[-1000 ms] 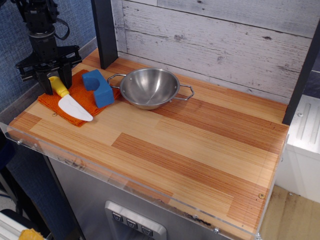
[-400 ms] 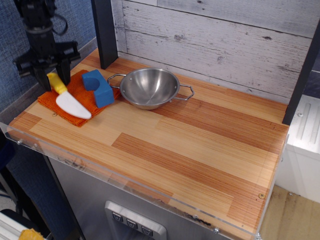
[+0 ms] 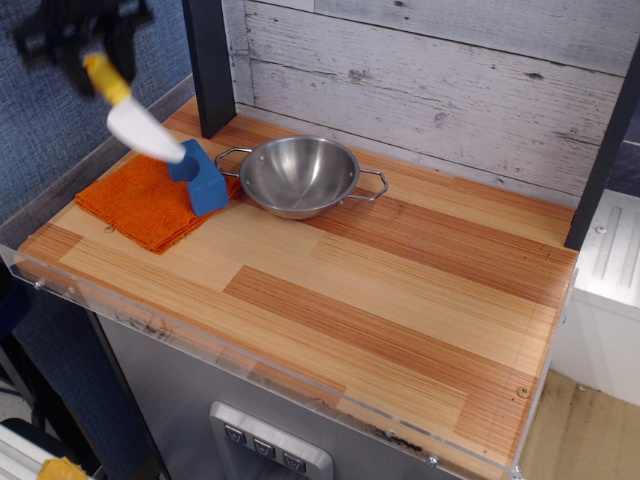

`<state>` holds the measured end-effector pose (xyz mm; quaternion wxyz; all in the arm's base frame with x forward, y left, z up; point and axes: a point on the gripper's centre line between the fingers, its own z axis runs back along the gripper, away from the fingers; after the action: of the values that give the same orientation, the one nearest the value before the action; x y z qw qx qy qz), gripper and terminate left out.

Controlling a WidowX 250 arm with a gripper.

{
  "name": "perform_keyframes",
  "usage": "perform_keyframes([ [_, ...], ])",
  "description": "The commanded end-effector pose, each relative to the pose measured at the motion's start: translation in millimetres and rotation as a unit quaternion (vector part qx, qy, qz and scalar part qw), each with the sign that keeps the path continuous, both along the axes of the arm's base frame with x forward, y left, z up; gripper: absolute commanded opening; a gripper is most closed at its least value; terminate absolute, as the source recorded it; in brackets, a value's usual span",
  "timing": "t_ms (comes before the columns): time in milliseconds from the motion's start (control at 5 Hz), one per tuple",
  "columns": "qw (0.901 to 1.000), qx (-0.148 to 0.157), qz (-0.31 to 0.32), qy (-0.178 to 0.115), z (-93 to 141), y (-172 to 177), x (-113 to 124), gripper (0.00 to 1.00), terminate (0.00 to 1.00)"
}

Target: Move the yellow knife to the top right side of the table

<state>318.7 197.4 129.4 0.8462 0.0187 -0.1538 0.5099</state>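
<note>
The yellow knife (image 3: 128, 108) hangs in the air at the far left, well above the orange cloth, yellow handle up and white blade slanting down to the right. My gripper (image 3: 92, 55) is shut on its handle, blurred by motion, near the top left corner of the view. The blade tip overlaps the top of the blue block in the view. The table (image 3: 400, 290) is a wood-grain plank top with a clear plastic rim.
An orange cloth (image 3: 135, 205) lies at the table's left end with a blue block (image 3: 200, 176) on its right edge. A steel bowl (image 3: 298, 175) with two handles stands beside it. A black post (image 3: 210, 65) rises at the back left, another at the right (image 3: 600, 160).
My gripper has lifted the yellow knife off the orange cloth and carried it upward. The cloth, block and bowl have not moved.
</note>
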Motion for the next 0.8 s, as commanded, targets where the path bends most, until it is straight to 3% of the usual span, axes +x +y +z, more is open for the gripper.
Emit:
perform_keyframes([
  [0,0.9954,-0.011,-0.068,-0.067,60.6,-75.1,6.4,0.00,0.00],
  [200,0.9904,-0.048,-0.111,-0.067,59.8,-122.5,13.6,0.00,0.00],
  [600,0.9811,-0.065,-0.178,-0.039,30.9,-187.9,13.5,0.00,0.00],
])
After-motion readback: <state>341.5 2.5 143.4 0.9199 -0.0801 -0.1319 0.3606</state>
